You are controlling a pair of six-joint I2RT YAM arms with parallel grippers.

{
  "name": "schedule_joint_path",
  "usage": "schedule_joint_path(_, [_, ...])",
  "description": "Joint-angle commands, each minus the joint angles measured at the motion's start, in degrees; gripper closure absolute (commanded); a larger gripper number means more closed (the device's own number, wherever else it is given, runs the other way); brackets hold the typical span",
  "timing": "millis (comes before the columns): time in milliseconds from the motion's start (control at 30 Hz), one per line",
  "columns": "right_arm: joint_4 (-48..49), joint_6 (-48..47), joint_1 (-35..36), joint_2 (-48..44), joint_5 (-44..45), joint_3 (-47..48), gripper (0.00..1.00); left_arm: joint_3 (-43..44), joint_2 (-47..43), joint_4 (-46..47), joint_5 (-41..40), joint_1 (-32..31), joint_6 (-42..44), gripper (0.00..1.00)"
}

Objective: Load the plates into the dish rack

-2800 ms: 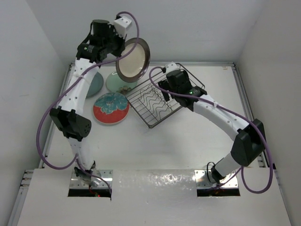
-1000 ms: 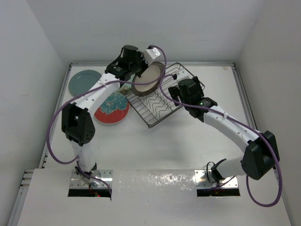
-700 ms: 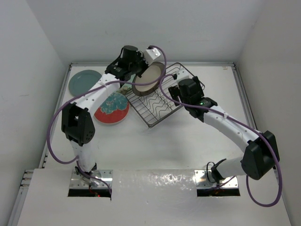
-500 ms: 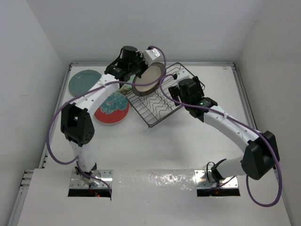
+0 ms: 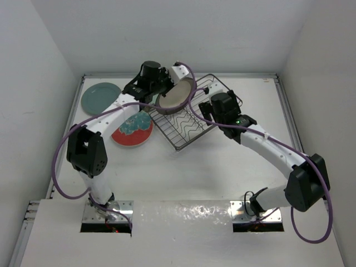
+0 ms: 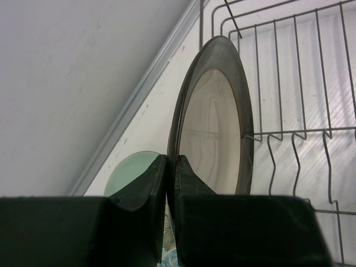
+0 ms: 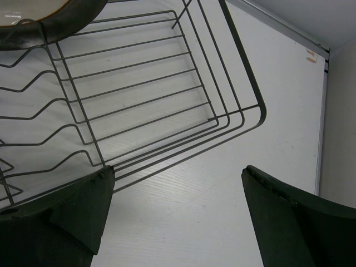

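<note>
Your left gripper (image 6: 171, 167) was clamped on the rim of the glossy cream, brown-rimmed round plate (image 6: 214, 128), holding it on edge over the far-left end of the dark wire dish rack (image 5: 183, 129). It looked not yet slotted. Your right gripper (image 7: 177, 172) hung beside the rack, jaws apart and empty. The dark teal plate (image 5: 100, 98), the red-rimmed mottled plate (image 5: 129, 130) and the pale mint plate (image 6: 130, 173) lay on the white table (image 5: 222, 161), all three left to load.

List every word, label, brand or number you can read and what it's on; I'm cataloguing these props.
None readable.
The cream plate and the dish rack carry no lettering in any view.
The small tan sticker beyond the rack is too small to read.
</note>
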Motion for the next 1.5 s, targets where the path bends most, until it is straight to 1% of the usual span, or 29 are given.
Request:
schedule_joint_path(0, [1.6, -0.1, -0.2, 0.3, -0.3, 2.3, 0.06, -4.7, -1.6, -0.1, 1.9, -1.8, 0.4, 1.00])
schedule_joint_path(133, [1.5, -0.1, -0.3, 0.7, -0.9, 2.7, 0.06, -4.4, -0.9, 1.1, 0.7, -1.8, -3.1, 1.00])
schedule_joint_path(233, [1.2, -0.1, -0.3, 1.0, -1.2, 3.5, 0.06, -1.8, -0.1, 5.0, -6.2, -1.8, -5.3, 1.00])
schedule_joint_path(300, [1.2, -0.1, -0.2, 1.0, -1.4, 3.5, 0.06, 1.2, 1.3, 3.1, -5.9, -1.8, -4.9, 1.00])
schedule_joint_path(367, [1.2, -0.1, -0.2, 1.0, -1.1, 3.6, 0.06, 1.9, 2.0, 1.1, -4.2, -1.8, -5.5, 1.00])
schedule_joint_path(500, [1.4, 0.3, -0.3, 0.5, -0.6, 2.7, 0.06, -3.0, 2.1, -1.3, -0.1, -1.8, -10.5, 1.00])
schedule_joint_path(633, [2.0, 0.9, -0.4, -1.2, -0.7, 1.0, 0.06, -7.8, 1.5, 0.8, 0.8, -1.7, -12.6, 1.00])
schedule_joint_path(700, [2.4, 1.7, -0.6, -1.5, -1.2, 0.2, 0.06, -9.3, 1.0, 2.1, 0.5, -1.7, -13.0, 1.00])
schedule_joint_path(833, [1.9, 2.6, -0.7, -1.5, -1.4, 0.4, 0.06, -8.2, 1.7, 3.2, -2.4, -1.6, -13.1, 1.00])
schedule_joint_path(867, [1.8, 2.9, -0.7, -1.5, -1.4, 0.6, 0.05, -6.8, 2.0, 3.0, -2.9, -1.6, -13.3, 0.96])
schedule_joint_path(900, [1.5, 3.0, -0.7, -1.5, -1.3, 0.7, 0.05, -6.1, 2.0, 2.6, -3.1, -1.5, -13.5, 0.84])
schedule_joint_path(967, [1.3, 3.3, -0.7, -1.6, -1.3, 0.9, 0.05, -3.3, 2.1, 1.2, -3.1, -1.1, -14.1, 0.70])
schedule_joint_path(1000, [1.3, 3.4, -0.7, -1.8, -1.4, 0.9, 0.05, -2.3, 2.1, 0.6, -3.1, -1.0, -14.2, 0.60])
schedule_joint_path(1033, [1.2, 3.4, -0.8, -1.9, -1.3, 1.0, 0.05, -0.2, 2.2, -0.8, -3.1, -0.6, -14.5, 0.56])
schedule_joint_path(1067, [1.2, 3.6, -0.8, -1.9, -1.3, 1.2, 0.05, 0.8, 2.1, -1.4, -3.1, -0.6, -14.6, 0.49])
schedule_joint_path(1200, [1.2, 3.8, -0.8, -1.7, -1.5, 1.8, 0.05, 4.6, 1.3, -3.7, -3.8, -0.2, -15.0, 0.40])
schedule_joint_path(1233, [1.2, 3.9, -0.8, -1.7, -1.6, 2.0, 0.05, 6.2, 1.0, -4.1, -4.2, 0.0, -15.8, 0.37])
schedule_joint_path(1267, [1.2, 4.1, -0.8, -1.6, -1.7, 2.3, 0.05, 7.2, 0.7, -4.5, -4.4, 0.2, -16.3, 0.31])
schedule_joint_path(1300, [1.2, 4.1, -0.8, -1.6, -1.9, 2.4, 0.05, 8.4, 0.5, -5.6, -4.5, 0.4, -16.9, 0.30])
schedule_joint_path(1333, [1.2, 4.1, -0.8, -1.6, -2.2, 2.6, 0.05, 11.2, 0.2, -6.3, -4.6, 0.5, -18.0, 0.15])
schedule_joint_path(1367, [1.2, 4.1, -0.8, -1.6, -2.4, 3.0, 0.05, 12.9, 0.0, -6.9, -4.7, 0.6, -18.5, 0.10])
schedule_joint_path(1467, [0.8, 2.9, -0.8, -1.1, -4.7, 4.4, 0.04, 19.8, -0.6, -9.8, -7.3, 1.6, -21.6, 0.08])
